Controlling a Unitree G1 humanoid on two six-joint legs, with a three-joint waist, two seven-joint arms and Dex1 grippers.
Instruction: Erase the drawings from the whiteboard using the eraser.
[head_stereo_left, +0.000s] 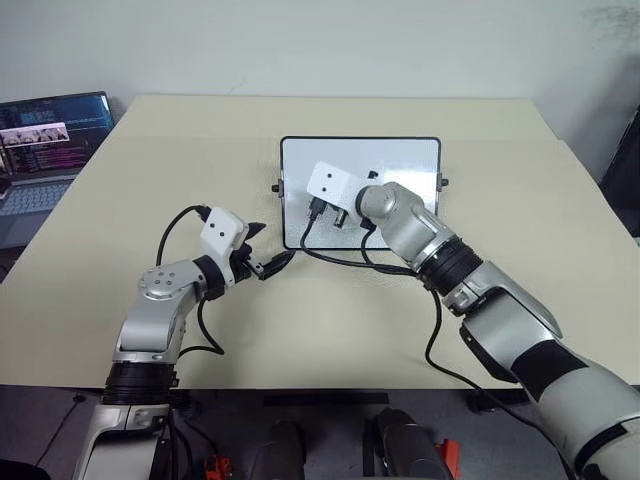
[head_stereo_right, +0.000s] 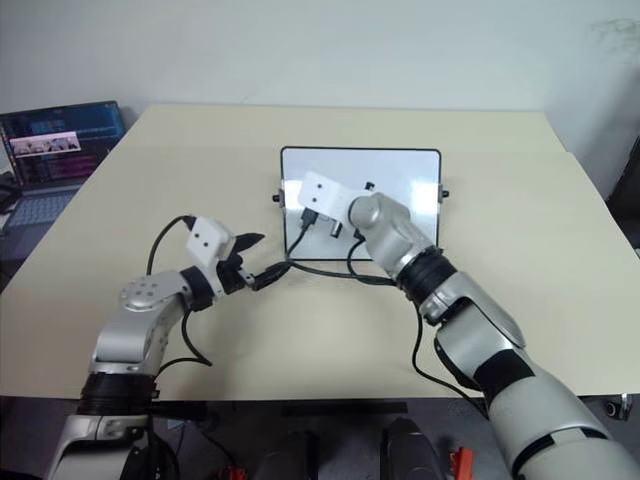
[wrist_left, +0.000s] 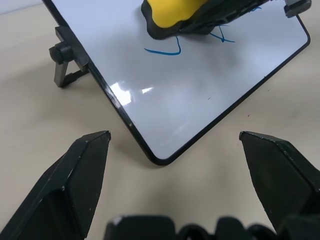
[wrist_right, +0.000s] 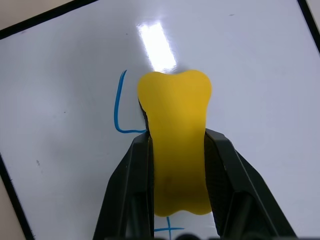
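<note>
The whiteboard (head_stereo_left: 405, 165) stands propped on the table, black-framed, with small knobs at its sides. My right gripper (wrist_right: 176, 145) is shut on the yellow eraser (wrist_right: 175, 125), whose black underside is pressed on or just over the board. Blue drawings lie around it: a curved stroke (wrist_right: 119, 107) beside the eraser and a small mark (wrist_right: 167, 231) under the fingers. In the left wrist view the eraser (wrist_left: 170, 15) sits just above the curve (wrist_left: 165, 51), with an A-like scribble (wrist_left: 222, 37) half hidden by it. My left gripper (head_stereo_left: 265, 250) is open, empty, facing the board's near left corner.
An open laptop (head_stereo_left: 45, 150) sits off the table's far left. Black cables (head_stereo_left: 340, 258) trail from my right wrist across the tabletop (head_stereo_left: 200, 150) in front of the board. The board's stand and knob (wrist_left: 62, 52) jut out at its left side.
</note>
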